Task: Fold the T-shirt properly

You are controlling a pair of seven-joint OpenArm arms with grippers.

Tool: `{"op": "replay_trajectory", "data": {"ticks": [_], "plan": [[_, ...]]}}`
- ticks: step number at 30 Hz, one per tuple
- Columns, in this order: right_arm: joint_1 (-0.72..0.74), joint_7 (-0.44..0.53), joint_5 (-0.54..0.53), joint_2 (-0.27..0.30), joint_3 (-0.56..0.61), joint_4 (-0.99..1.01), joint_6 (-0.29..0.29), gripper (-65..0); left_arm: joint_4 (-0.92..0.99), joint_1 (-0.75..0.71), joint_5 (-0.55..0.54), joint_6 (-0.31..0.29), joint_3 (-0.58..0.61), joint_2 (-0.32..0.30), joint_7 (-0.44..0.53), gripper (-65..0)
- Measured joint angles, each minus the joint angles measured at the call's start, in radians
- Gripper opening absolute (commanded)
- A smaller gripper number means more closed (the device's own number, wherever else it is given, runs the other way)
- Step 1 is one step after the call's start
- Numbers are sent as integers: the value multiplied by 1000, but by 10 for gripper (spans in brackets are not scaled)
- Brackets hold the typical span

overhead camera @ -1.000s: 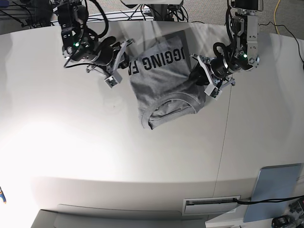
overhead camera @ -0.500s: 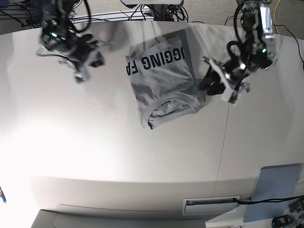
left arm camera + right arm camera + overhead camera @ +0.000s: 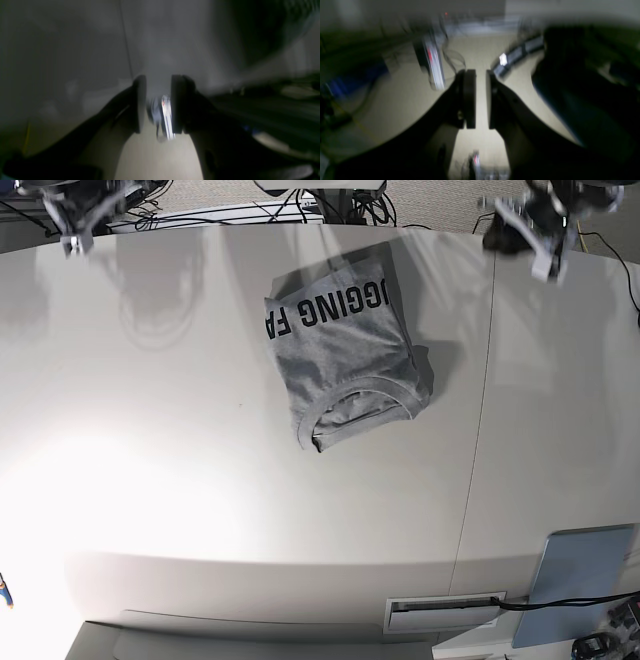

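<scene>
The heather-grey T-shirt [image 3: 340, 345] lies folded into a compact block at the table's far middle. Its black lettering faces up at the far end and its ribbed collar [image 3: 365, 395] sits at the near end. My left gripper [image 3: 525, 235] is raised at the far right edge, away from the shirt. In the left wrist view it [image 3: 158, 102] is empty, with a small gap between the fingers. My right gripper [image 3: 78, 230] is at the far left corner. In the right wrist view it [image 3: 481, 98] is empty and almost closed, with only a thin slit. Both wrist views are blurred.
A blue-grey panel [image 3: 580, 580] leans at the near right corner. A slotted plate [image 3: 445, 612] sits in the table's front edge. A seam [image 3: 480, 430] runs down the white table right of the shirt. Cables [image 3: 330, 205] lie behind the far edge.
Both arms have pulled up and outward from the shirt's sides to the far corners of the table. The shirt has stayed put in its folded shape.
</scene>
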State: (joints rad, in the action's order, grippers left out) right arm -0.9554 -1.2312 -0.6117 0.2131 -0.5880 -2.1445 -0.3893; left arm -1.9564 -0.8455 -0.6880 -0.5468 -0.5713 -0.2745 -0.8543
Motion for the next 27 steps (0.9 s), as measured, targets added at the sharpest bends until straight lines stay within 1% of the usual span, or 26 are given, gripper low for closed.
{"op": "replay_trajectory", "data": {"ticks": [2,3,4,6,7,9,11,13,15,17,19,21,22,24,27], "plan": [[-50,14,8,-5,0,28,-2,-575,31,-65,13,-1,1,8,12,-472],[-62,26,20,-12,0,53,-3,-575,56,-88,26,-1,1,15,35,-472],[-68,48,33,-17,0,89,-5,-575,89,-105,46,-1,1,25,71,-472],[-72,106,62,-22,1,180,-31,-575,169,-117,114,-3,0,51,147,-472],[-70,145,76,-25,1,233,-40,-575,221,-117,153,-16,0,64,181,-471],[-56,211,93,-24,2,352,-58,-575,338,-108,211,-68,3,76,244,-472],[-23,244,132,-27,4,484,-71,-575,470,-82,252,-92,6,77,292,-472],[37,274,174,-29,5,632,-87,-575,611,-31,295,-104,5,74,336,-472],[114,333,227,-30,5,786,-103,-575,753,29,354,-124,4,74,397,-472],[201,413,296,-29,4,947,-116,-575,898,100,429,-127,4,73,451,-471],[288,499,350,-27,2,1110,-143,-575,1038,171,495,-127,4,69,510,-472],[373,575,393,-22,3,1259,-187,-575,1156,237,543,-124,0,68,564,-472],[414,615,411,-18,3,1325,-203,-575,1207,270,556,-124,0,66,584,-472],[492,683,443,-11,1,1433,-229,-575,1288,336,562,-124,0,68,587,-472],[587,747,481,-1,1,1535,-240,-575,1365,430,551,-124,1,74,589,-472]]}}
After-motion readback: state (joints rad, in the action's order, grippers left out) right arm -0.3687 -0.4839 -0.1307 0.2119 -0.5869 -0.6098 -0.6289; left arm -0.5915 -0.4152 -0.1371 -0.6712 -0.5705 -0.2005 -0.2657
